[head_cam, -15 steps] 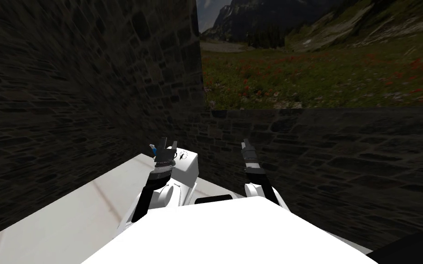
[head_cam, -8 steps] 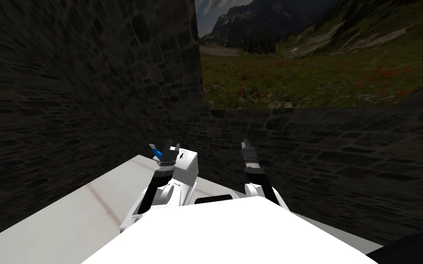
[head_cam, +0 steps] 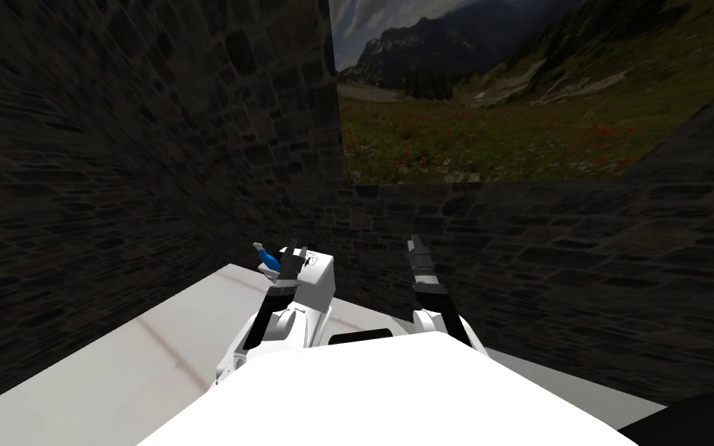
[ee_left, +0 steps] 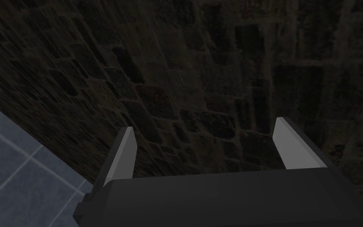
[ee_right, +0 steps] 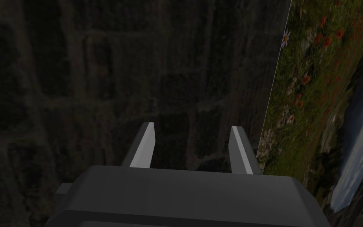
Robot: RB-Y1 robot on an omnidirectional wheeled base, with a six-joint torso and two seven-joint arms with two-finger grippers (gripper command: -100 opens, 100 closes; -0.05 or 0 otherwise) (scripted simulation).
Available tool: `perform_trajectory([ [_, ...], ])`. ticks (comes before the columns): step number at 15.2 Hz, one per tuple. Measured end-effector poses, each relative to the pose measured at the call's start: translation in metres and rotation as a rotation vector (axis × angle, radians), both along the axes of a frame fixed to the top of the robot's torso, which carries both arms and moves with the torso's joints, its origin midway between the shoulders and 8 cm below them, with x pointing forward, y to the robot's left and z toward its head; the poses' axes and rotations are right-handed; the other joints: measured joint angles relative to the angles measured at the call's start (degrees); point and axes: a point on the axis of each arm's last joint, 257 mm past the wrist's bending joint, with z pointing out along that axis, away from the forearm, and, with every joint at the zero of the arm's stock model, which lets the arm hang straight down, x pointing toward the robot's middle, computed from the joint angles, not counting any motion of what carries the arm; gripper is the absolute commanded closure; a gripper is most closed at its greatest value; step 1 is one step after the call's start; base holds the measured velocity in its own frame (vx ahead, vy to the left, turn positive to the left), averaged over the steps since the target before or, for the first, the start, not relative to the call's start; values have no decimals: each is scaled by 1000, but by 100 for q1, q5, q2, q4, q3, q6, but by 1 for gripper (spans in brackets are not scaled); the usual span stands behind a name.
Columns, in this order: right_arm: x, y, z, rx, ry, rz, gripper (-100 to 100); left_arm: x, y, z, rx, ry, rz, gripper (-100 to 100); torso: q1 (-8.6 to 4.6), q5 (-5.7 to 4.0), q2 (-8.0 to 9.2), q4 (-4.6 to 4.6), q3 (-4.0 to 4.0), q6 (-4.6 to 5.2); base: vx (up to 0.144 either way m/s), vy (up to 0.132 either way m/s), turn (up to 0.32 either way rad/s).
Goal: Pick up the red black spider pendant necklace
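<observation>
A small dark pendant on a thin chain [head_cam: 310,261] lies on top of a white box [head_cam: 318,293], which stands on the pale floor by the far wall. My left gripper [head_cam: 293,249] hovers over the box's left top edge, right beside the pendant and partly hiding it. Its colours are too small to make out. In the left wrist view the left gripper [ee_left: 204,124] is open, with nothing but dark stone wall between its fingers. My right gripper [head_cam: 413,243] is raised to the right of the box; in its own view this gripper [ee_right: 192,125] stands open and holds nothing.
A small blue and white object [head_cam: 268,255] lies just left of the box. Dark stone walls [head_cam: 115,155] close in on the left and ahead, and a large window [head_cam: 502,101] showing a mountain meadow sits above the far wall. Pale tiles [ee_left: 15,177] show beside the left gripper.
My left gripper has moved right, from over the blue object to the box's top by the pendant. The head camera has not turned. The right arm has stayed still.
</observation>
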Motion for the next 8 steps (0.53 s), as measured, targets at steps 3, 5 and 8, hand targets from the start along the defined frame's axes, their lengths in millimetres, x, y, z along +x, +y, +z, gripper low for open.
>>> perform_trajectory([
  [3, 0, 0, 0, 0, 0, 0, 0, 10, 3, -15, -4, 27, 2, -100, -1, 0, -3, -1, -2, 1, -33, 27, -51],
  [5, 0, 0, 0, 0, 0, 0, 0, 16, 6, -28, -7, 49, 4, -100, 4, 1, 0, -1, -1, 1, -44, 40, -57],
  [8, 0, 0, 0, 0, 0, 0, 0, 24, 11, -46, -15, 81, 10, -100, 4, 1, 3, 0, 1, 0, -47, 36, -58],
])
